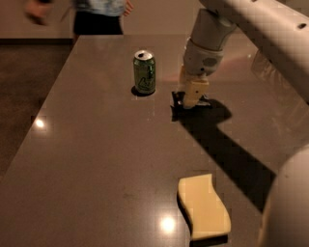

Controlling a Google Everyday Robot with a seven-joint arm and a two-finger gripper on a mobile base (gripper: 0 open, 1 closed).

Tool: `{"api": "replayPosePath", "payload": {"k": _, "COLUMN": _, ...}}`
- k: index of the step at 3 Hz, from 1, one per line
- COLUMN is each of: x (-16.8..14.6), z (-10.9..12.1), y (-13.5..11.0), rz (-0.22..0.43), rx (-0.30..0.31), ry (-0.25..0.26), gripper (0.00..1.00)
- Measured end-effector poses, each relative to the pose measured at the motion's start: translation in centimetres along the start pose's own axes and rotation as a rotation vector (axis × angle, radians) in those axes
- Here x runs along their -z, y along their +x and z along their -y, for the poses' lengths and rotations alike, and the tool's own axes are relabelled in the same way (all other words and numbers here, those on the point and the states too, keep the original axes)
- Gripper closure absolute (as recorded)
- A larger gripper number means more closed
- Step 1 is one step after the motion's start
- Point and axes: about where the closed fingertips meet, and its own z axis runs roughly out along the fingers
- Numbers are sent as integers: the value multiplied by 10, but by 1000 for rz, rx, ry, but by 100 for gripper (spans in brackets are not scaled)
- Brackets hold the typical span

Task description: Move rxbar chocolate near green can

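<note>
The green can [145,72] stands upright on the table, left of centre towards the far side. My gripper [191,100] points down at the table just right of the can, about a can's width away. Its pale fingers [194,91] are shut on the rxbar chocolate [177,100], a small black bar that shows at the fingers' base, at or just above the tabletop. Only the middle of the bar is hidden behind the fingers.
A pale yellow wavy sponge [203,206] lies near the front edge of the brown table [87,159]. My arm casts a dark shadow [227,144] across the right half. A person [96,14] stands beyond the table's far edge.
</note>
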Motion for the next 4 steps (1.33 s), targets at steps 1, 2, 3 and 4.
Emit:
{"api": "replayPosePath", "payload": {"k": 1, "x": -4, "z": 28, "y": -26, "rz": 15, "rx": -32, "ry": 15, "gripper": 97}}
{"api": "replayPosePath", "payload": {"k": 2, "x": -12, "z": 36, "y": -34, "rz": 4, "rx": -57, "ry": 21, "gripper": 75}}
{"api": "replayPosePath", "payload": {"k": 3, "x": -17, "z": 38, "y": -41, "rz": 12, "rx": -74, "ry": 13, "gripper": 52}}
{"api": "replayPosePath", "payload": {"k": 4, "x": -21, "z": 40, "y": -48, "rz": 27, "rx": -89, "ry": 11, "gripper": 29}}
